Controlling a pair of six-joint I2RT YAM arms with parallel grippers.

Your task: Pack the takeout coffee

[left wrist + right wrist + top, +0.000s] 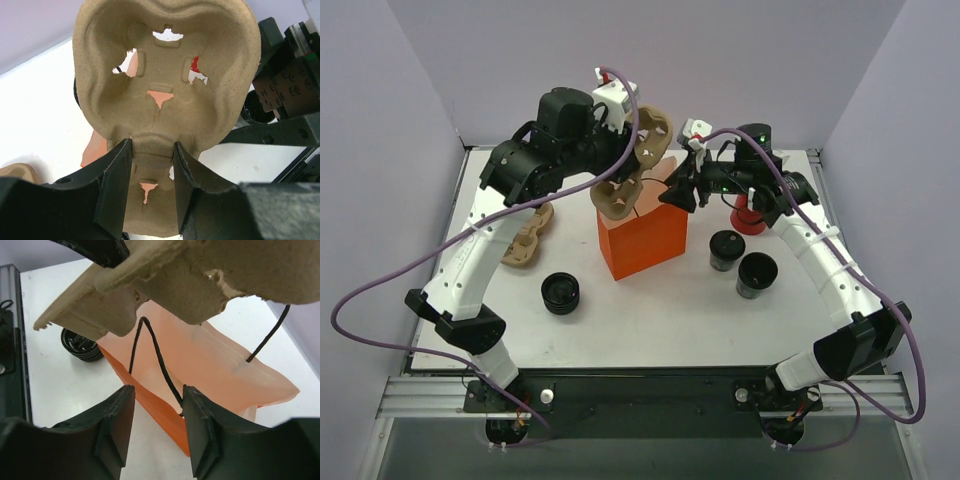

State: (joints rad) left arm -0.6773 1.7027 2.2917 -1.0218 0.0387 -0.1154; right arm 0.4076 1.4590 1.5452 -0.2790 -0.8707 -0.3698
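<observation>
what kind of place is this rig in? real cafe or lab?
Looks like a lab test cell staged for takeout packing, not a cafe: plain lavender walls box in a white table, with props: an orange paper bag, a pulp cup carrier, black coffee cups.

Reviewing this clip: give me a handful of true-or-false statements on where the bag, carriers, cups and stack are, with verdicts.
1. The left gripper is closed on a brown moulded-pulp cup carrier, held over the orange paper bag. True.
2. Both small dark disposable cups are inside the bag. False: they stand on the white table, right of the bag.
3. A second pulp carrier lies on the table, left of the bag. True.
4. The low ribbed black round stack sits right of the bag. False: it sits to the bag's left and nearer the arm bases.
5. The bag lies flat on its side. False: it stands upright, mouth open.
</observation>
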